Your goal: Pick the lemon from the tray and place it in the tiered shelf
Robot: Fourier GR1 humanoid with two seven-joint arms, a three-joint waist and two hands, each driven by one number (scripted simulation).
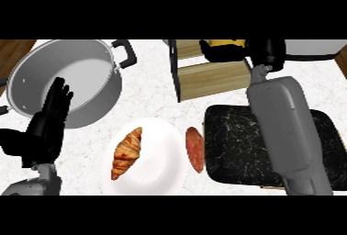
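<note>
Left hand (42, 120): fingers straight and spread, raised, at rest near the view's left edge, holding nothing. Just beyond its fingertips stands a large steel pot (64, 78) on the white worktop (149, 64). To its right lies a white plate (159, 160) carrying a croissant (127, 153); a reddish oval item (194, 149) lies just beside the plate, touching the black tray (230, 142).

Right forearm (284, 133) crosses above the tray. Right hand (267, 51) is at the wooden tiered shelf (210, 75), beyond the tray. A yellow object, judged to be the lemon (224, 44), is in that hand, held over the shelf, partly hidden by dark fingers.

Judged step: placement at the shelf. Next move calls for confirming the lemon rests on a tier, then parting the fingers and withdrawing without snagging the shelf.
</note>
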